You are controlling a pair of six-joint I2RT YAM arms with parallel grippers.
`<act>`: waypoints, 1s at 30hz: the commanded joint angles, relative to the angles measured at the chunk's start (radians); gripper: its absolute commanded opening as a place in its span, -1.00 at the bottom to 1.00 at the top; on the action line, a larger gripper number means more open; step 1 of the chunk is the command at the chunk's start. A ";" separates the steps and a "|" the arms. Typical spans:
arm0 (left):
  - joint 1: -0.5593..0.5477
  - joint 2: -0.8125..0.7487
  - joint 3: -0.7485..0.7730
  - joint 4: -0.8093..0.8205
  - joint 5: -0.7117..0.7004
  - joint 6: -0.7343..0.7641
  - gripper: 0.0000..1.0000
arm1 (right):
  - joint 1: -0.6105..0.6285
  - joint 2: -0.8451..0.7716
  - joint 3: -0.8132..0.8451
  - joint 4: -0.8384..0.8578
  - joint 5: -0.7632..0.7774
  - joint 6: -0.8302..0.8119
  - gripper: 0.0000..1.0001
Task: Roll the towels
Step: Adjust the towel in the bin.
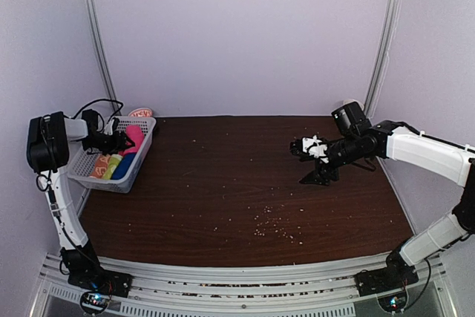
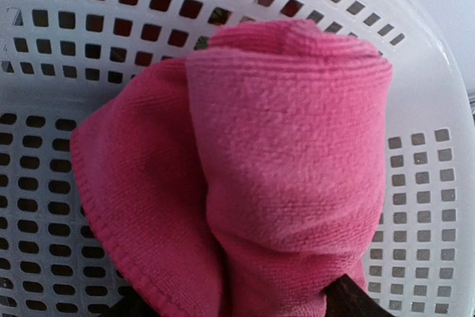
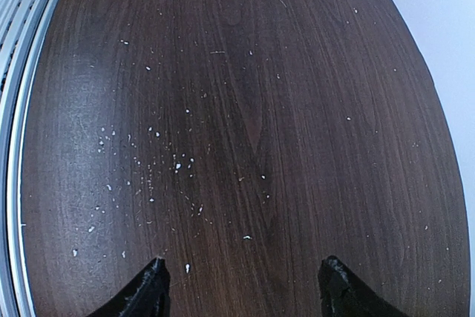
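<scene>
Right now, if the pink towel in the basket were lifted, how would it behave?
The pink towel likely flops and unrolls: its roll looks loose, one flap spreading left. Fleecy pile suggests light and grippy, not slippery.

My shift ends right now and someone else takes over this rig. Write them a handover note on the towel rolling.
Left gripper: inside the white basket, fingertips on either side of the pink towel. Whether it is gripping or has let go is unclear.
Right gripper: open, empty, above the table.
Done: the pink towel is rolled and sits in the basket. The orange towel lies there too, beside a green item and a blue item; it is too small to judge its roll.
Left: probably free the left gripper, then check the orange towel.
</scene>
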 commanded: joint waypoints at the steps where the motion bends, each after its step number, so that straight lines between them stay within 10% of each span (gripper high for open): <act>1: -0.004 -0.050 0.019 -0.006 -0.045 -0.009 0.33 | -0.003 0.007 0.016 -0.010 -0.009 0.000 0.38; 18: -0.022 -0.205 0.007 0.013 -0.196 -0.039 0.48 | -0.003 0.010 0.016 -0.012 -0.005 -0.003 0.37; 30: -0.245 -0.213 0.059 -0.088 -0.562 -0.033 0.38 | -0.002 0.014 0.016 -0.012 0.003 -0.004 0.37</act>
